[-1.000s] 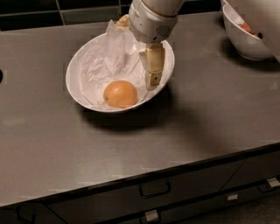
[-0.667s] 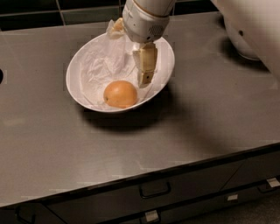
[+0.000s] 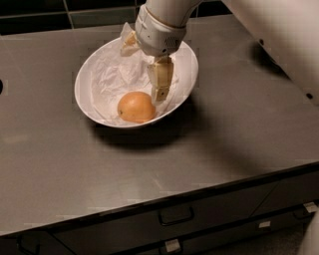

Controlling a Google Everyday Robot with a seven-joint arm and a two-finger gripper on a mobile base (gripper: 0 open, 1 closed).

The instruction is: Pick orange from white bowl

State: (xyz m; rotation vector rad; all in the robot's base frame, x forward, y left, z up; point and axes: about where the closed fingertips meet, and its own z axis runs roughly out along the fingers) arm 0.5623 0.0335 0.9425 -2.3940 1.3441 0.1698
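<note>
The gripper [image 3: 160,85] hangs down inside the white bowl [image 3: 187,79], at its right half, below a thick white wrist that comes in from the top of the camera view. Its tan tip points downward and ends just beside the right edge of the orange [image 3: 135,106]; whether the two touch cannot be told. The gripper is spread open, and it does not appear to have the fruit in its grasp.

The orange lies low in the bowl, toward the near rim, resting on crumpled white paper [image 3: 117,74] that lines the inside. The bowl sits on a grey metal countertop [image 3: 234,149], left of centre and toward the back. A broad white part of the robot arm [image 3: 281,37] crosses the upper right corner. Along the counter's front edge, dark drawers [image 3: 175,216] with handles show below. A dark tiled wall [image 3: 89,15] runs behind the counter.
</note>
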